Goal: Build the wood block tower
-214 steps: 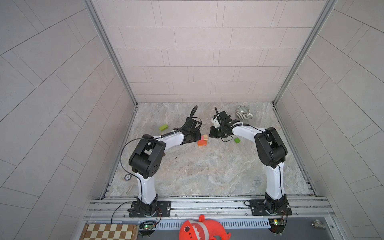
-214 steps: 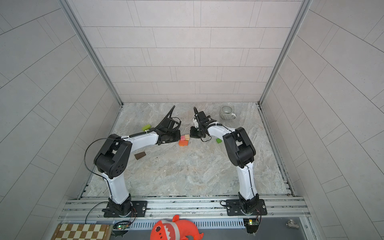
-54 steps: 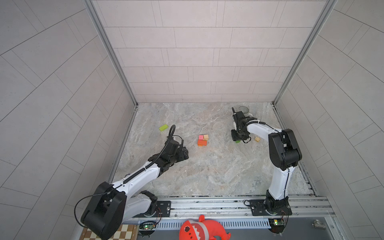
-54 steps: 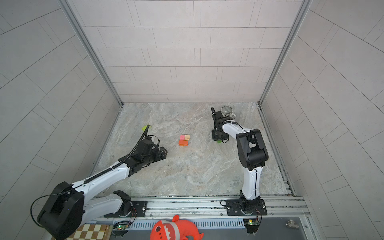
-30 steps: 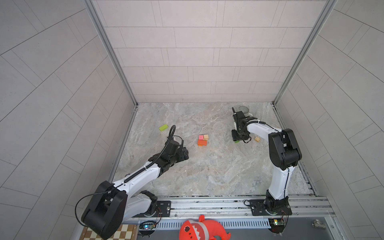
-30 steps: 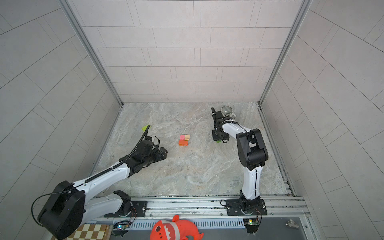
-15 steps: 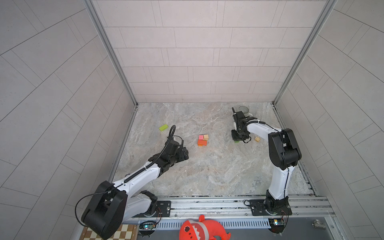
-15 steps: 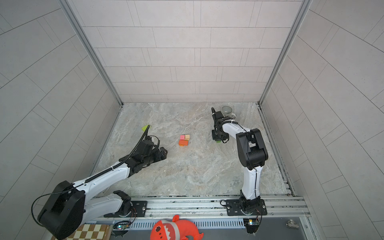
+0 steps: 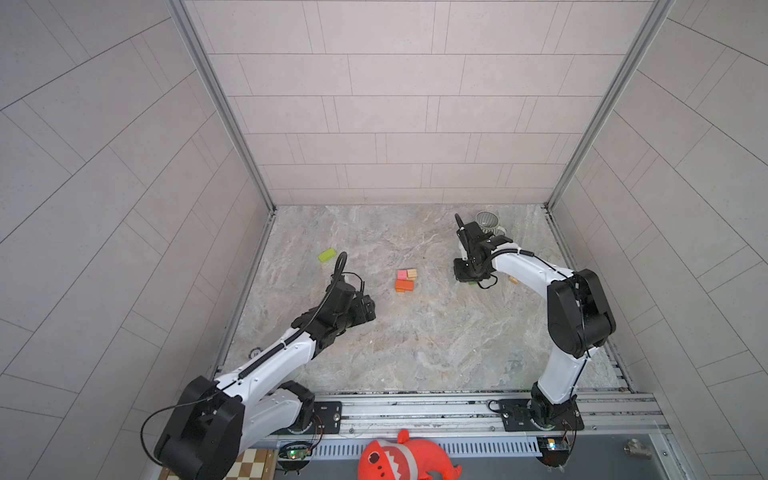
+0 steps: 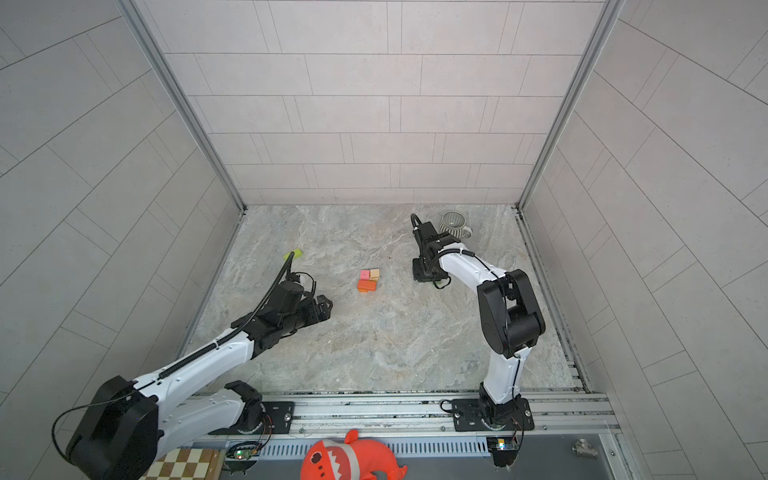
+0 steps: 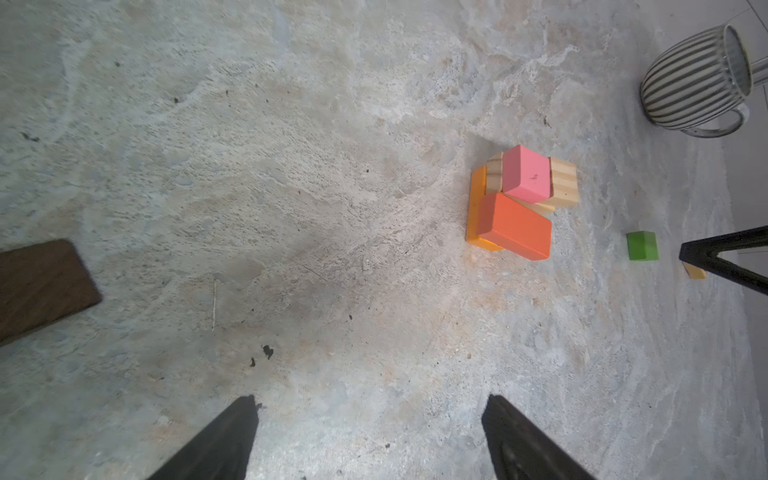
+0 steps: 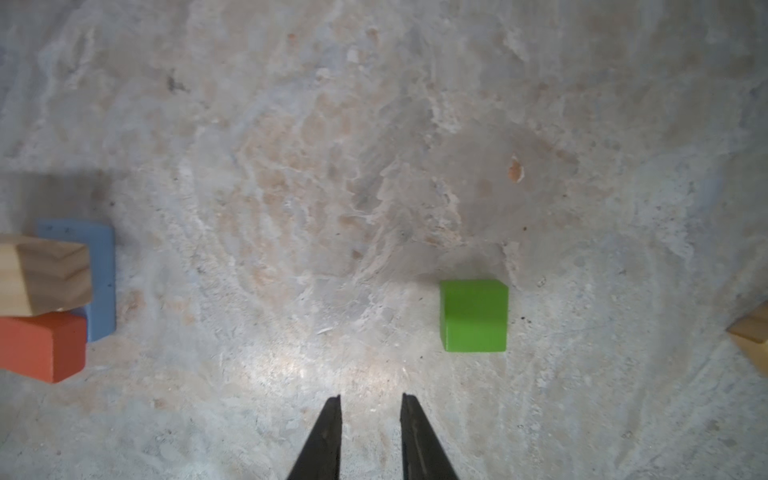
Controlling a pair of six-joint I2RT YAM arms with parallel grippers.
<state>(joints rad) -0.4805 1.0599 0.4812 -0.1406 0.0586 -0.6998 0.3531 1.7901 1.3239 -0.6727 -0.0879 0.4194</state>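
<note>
The wood block tower is a low pile at the floor's centre: a pink block and a red-orange block lie on tan and orange pieces. A blue block shows under it in the right wrist view. My right gripper hangs just beside a small green cube, its jaws a narrow gap apart and empty. In a top view the cube peeks out below the gripper. My left gripper is wide open and empty, low at the front left. A dark brown block lies near it.
A grey-and-white striped mug stands at the back right, behind the right arm. A light green block lies far left, and a small tan block lies right of the green cube. The side walls are close.
Since the oldest frames both arms have left the pile: the left drew back to the front left, the right moved over to the green cube. In the last second both arms move slightly.
</note>
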